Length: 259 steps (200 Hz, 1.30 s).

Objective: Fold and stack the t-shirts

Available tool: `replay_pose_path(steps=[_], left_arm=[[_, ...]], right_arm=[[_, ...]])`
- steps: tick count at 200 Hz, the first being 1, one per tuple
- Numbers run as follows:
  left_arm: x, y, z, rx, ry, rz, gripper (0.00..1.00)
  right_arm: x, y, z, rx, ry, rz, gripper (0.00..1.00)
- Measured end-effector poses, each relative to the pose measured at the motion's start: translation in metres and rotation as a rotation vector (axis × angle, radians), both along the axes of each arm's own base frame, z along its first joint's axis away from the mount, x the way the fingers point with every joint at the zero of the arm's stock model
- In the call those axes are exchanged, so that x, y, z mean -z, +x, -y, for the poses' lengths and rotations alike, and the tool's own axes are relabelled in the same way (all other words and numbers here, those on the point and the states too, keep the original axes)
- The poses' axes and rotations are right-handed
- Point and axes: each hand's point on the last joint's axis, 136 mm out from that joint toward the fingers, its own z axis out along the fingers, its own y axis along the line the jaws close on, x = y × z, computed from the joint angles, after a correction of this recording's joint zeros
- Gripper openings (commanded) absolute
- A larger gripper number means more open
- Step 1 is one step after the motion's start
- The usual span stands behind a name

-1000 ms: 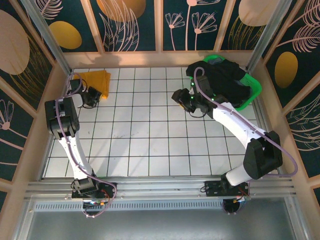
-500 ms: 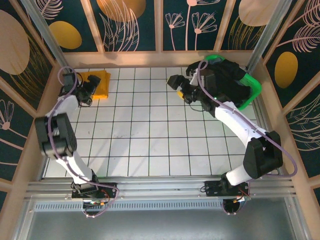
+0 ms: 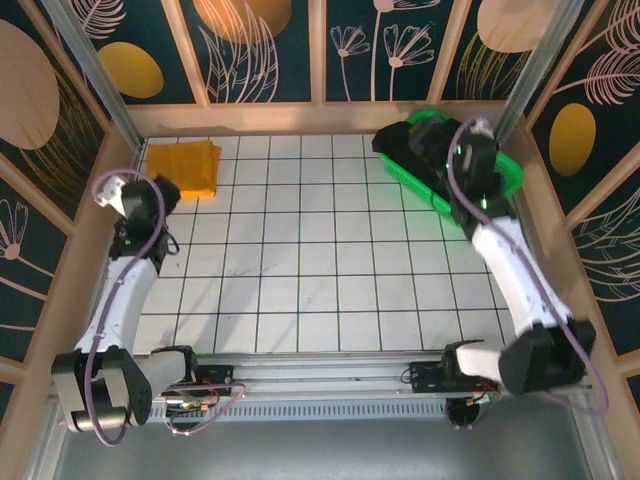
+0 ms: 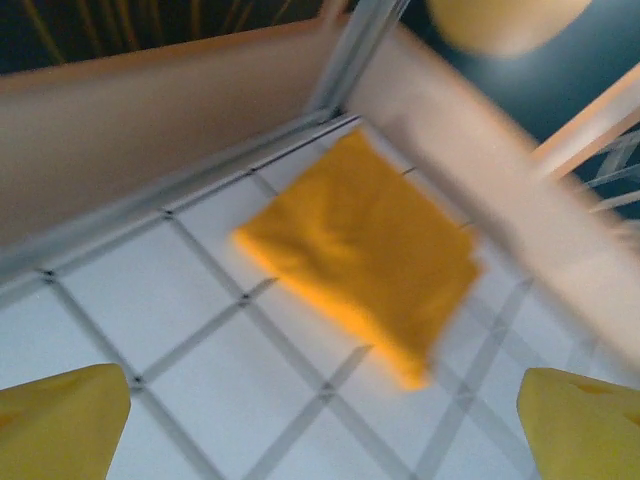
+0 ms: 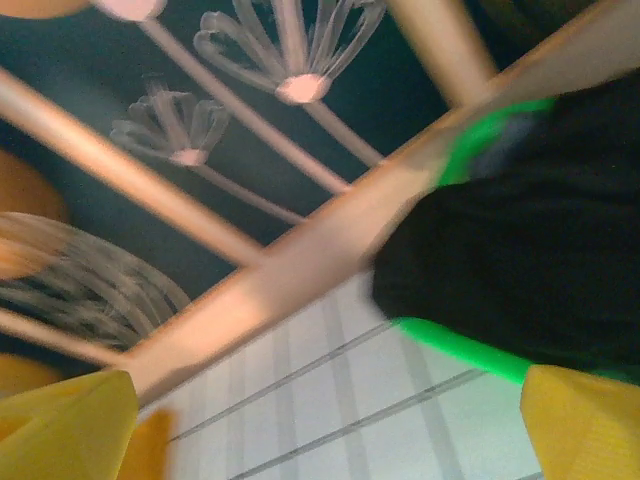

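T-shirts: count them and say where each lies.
2. The mustard t-shirt lies folded on the tiles in the far left corner; the black t-shirt is heaped in the green basket, far right. Others may hide beneath it.

The floor (image 3: 300, 270) is a grid of white tiles with dark grout lines, evenly lit from above. A pale wooden skirting (image 3: 300, 118) runs round its edge. The walls (image 3: 265, 60) are dark teal panels printed with pale leaves, flowers and ochre ovals, split by light wooden battens (image 3: 318, 50). Aluminium posts (image 3: 95, 70) stand at the far corners. Aluminium rails (image 3: 320, 378) run along the near edge, with a grey metal sheet (image 3: 320, 445) nearer still.
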Motion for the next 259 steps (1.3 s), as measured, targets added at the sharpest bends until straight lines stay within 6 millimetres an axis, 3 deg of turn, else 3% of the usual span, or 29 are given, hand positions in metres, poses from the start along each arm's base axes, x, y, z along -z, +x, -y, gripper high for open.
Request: replay_pose_path(steps=[10,37,47,58,148,176,211,259], left_arm=[[0.026,-0.005,-0.002,0.03,0.08,-0.062,0.99],[0.093,-0.027,0.003,0.109,0.161,-0.133,0.99],[0.112,-0.036,0.006,0.125,0.165,-0.142,0.99],[0.127,-0.044,0.008,0.139,0.166,-0.14,0.99],[0.102,0.021,0.026,0.296,0.281,0.073,0.99],[0.087,0.013,0.036,0.337,0.332,0.173,0.99],[0.098,0.0,0.047,0.389,0.364,0.204,0.99],[0.082,0.012,0.051,0.395,0.387,0.247,0.99]], right_arm=[[0.029,-0.015,0.023,0.08,-0.087,0.023,0.99],[0.146,-0.044,0.078,0.234,-0.341,-0.177,0.99],[0.174,-0.051,0.088,0.246,-0.398,-0.252,0.99],[0.19,-0.056,0.095,0.256,-0.437,-0.289,0.99],[0.223,-0.018,0.085,0.16,-0.563,-0.179,0.99],[0.221,-0.016,0.087,0.145,-0.562,-0.142,0.99],[0.222,-0.035,0.083,0.123,-0.557,-0.074,0.99],[0.206,-0.034,0.085,0.129,-0.54,0.024,0.99]])
